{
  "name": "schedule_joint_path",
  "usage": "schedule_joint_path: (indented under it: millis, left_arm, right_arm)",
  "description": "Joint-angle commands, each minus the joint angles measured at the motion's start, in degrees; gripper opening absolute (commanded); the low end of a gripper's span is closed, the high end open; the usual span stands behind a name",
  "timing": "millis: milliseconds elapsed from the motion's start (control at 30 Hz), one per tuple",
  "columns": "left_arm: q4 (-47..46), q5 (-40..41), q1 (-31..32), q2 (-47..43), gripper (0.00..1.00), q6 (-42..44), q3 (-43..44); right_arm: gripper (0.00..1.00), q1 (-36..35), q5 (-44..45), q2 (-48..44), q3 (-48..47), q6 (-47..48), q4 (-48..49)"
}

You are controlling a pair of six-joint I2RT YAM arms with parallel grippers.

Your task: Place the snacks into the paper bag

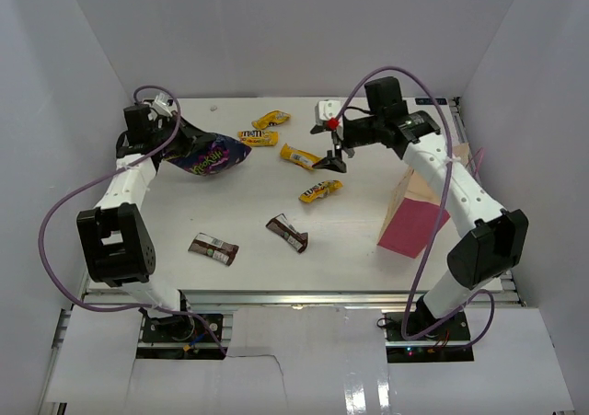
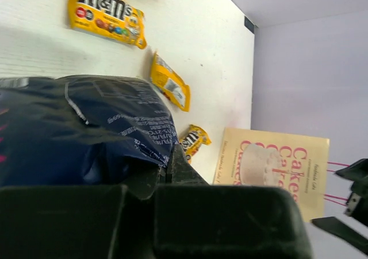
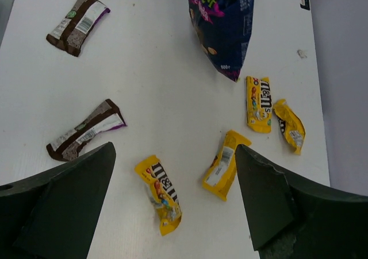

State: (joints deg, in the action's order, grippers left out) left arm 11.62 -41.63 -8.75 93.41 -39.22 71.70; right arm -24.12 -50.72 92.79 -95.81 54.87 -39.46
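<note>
My left gripper (image 1: 175,142) is shut on the edge of the dark blue-purple crinkly bag (image 1: 210,155), which hangs just off the table at the back left. In the left wrist view the bag (image 2: 86,132) fills the space in front of the closed gripper (image 2: 165,166). My right gripper (image 1: 331,160) hovers open over two yellow candy packs (image 3: 162,194) (image 3: 223,165), touching neither. Two more yellow packs (image 1: 271,119) (image 1: 259,138) lie further back. Two dark brown bars (image 1: 213,247) (image 1: 287,232) lie near the front. The pink paper bag (image 1: 412,224) stands at the right.
White walls close in the table on the left, back and right. The right arm's forearm (image 1: 451,171) passes just above the paper bag's tan opening (image 1: 425,190). A purple cable (image 1: 55,240) loops beside the left arm.
</note>
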Motion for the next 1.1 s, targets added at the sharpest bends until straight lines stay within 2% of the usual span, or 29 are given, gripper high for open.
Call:
schedule_joint_path:
  millis: [0, 133, 300, 433, 767, 867, 1067]
  left_arm:
    - [-8.5, -5.0, 2.2, -6.3, 0.0, -5.3, 1.5]
    - [-10.3, -5.8, 3.7, -7.5, 0.0, -8.3, 1.5]
    - [-10.7, -6.4, 5.1, -9.5, 0.0, -10.6, 0.8]
    - [-10.9, -6.8, 6.6, -11.2, 0.0, -11.6, -0.1]
    - [-11.1, -6.5, 12.3, -13.1, 0.0, -14.6, 0.5]
    - [-11.2, -6.1, 13.9, -13.3, 0.0, -15.2, 0.2]
    - [-13.1, -5.3, 16.1, -14.3, 0.0, -16.1, -0.9]
  right_arm:
    - [0.9, -5.5, 6.5, -1.7, 3.3, -6.4, 14.0]
    - [0.9, -10.2, 11.1, -0.8, 7.9, -13.1, 25.6]
    - [0.9, -12.8, 5.7, 0.7, 12.5, -15.8, 38.3]
    - [0.9, -14.4, 7.1, 3.0, 12.2, -16.4, 43.2]
    - [0.9, -18.3, 20.4, 7.5, 11.7, -23.0, 55.3]
    - [0.9, -19.2, 25.8, 9.7, 9.9, -24.9, 57.0]
    - [0.91, -19.5, 29.7, 12.5, 8.4, -24.8, 56.1]
